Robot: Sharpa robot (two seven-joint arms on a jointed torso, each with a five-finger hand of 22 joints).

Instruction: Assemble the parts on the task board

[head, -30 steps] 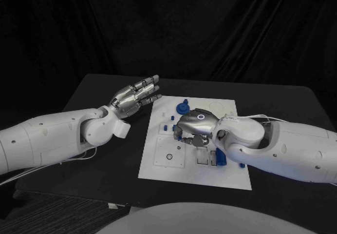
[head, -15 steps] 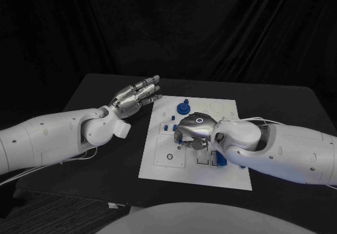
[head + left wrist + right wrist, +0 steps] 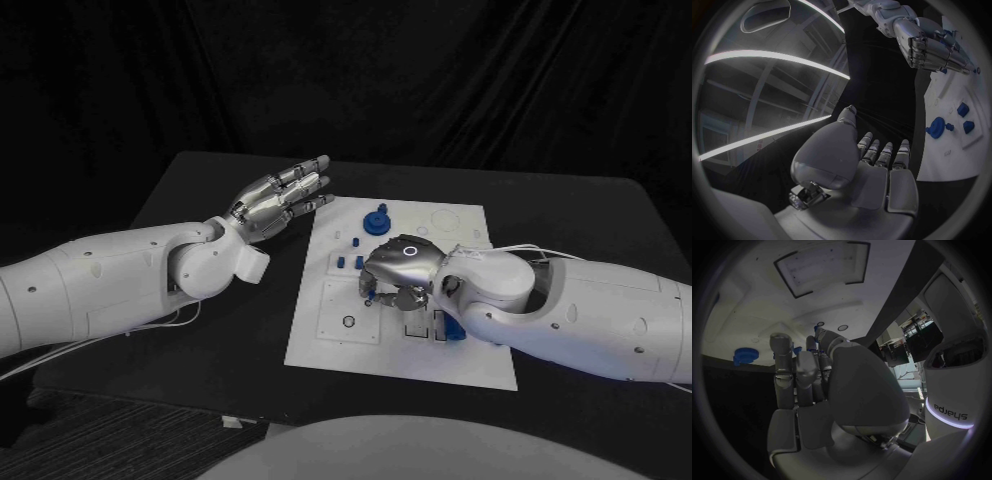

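Observation:
The white task board lies in the middle of the black table. A blue gear-like part stands near its far edge, two small blue parts sit near its left edge, and a longer blue part lies by my right wrist. My right hand hangs over the board's middle with its fingers curled down toward the board. A sliver of blue shows at the fingertips; I cannot tell whether it is held. My left hand hovers left of the board, fingers spread, holding nothing.
The board carries several cut-outs and a raised square plate at its near left. Black table surrounds the board; its near edge runs below my left arm. A black curtain hangs behind.
My right hand has crept slightly toward the near left over the board and turned its fingers further down. The left hand has stayed where it was.

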